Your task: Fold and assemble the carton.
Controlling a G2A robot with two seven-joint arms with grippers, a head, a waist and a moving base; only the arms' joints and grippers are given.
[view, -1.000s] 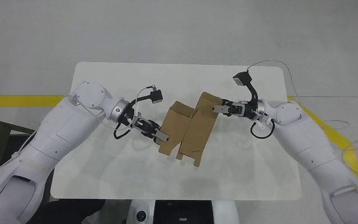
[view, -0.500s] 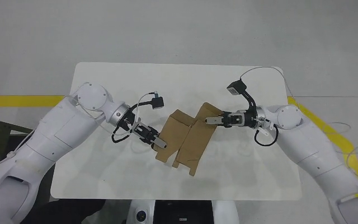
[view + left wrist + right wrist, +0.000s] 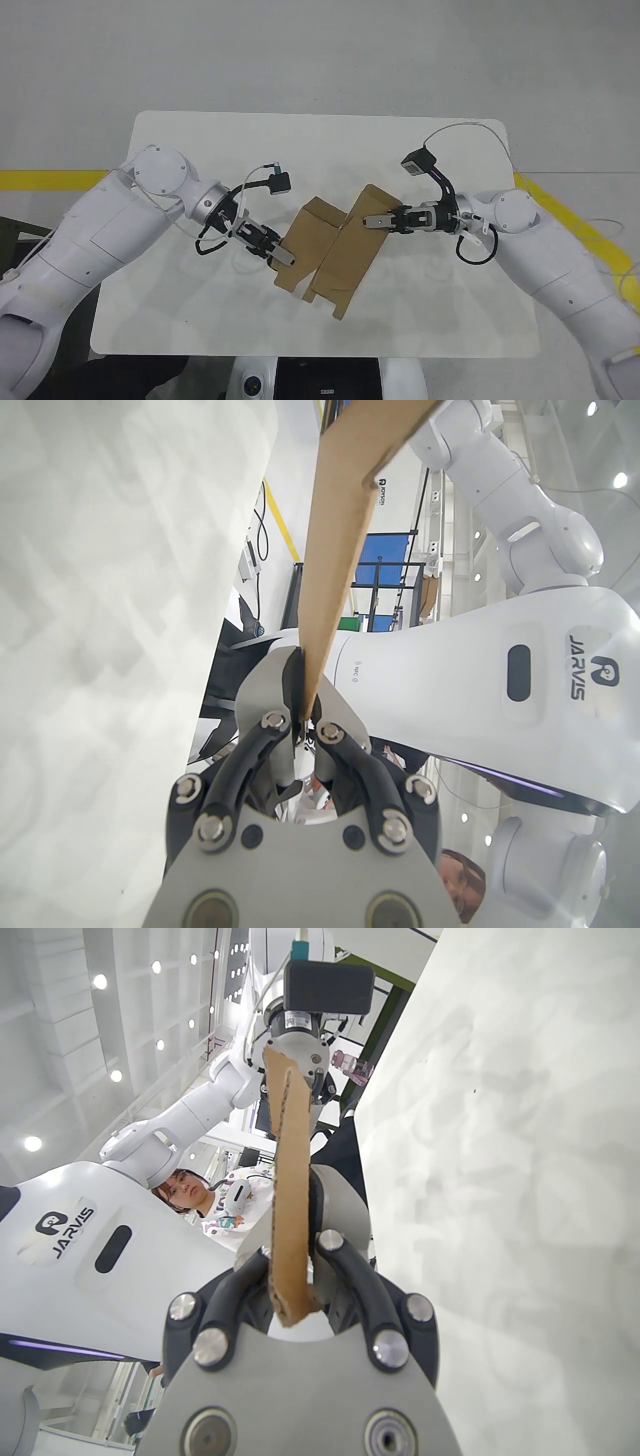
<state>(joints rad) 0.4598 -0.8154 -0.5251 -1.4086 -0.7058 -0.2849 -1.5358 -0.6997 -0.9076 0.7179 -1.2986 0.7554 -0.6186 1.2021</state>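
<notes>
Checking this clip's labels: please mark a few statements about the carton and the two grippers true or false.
1. The left gripper is shut on an edge of the carton. True.
2. The right gripper hangs open, clear of the carton. False: it is shut on the carton's opposite end.
3. The carton is a fully erected box. False: it is a collapsed, flat piece of cardboard.
4. The carton is over a white table. True.

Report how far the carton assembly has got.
Done: left gripper and right gripper are each shut on an opposite edge of the cardboard carton. In hand: it spans between them, flattened, over the table. Left: opening it up, folding every flap.
</notes>
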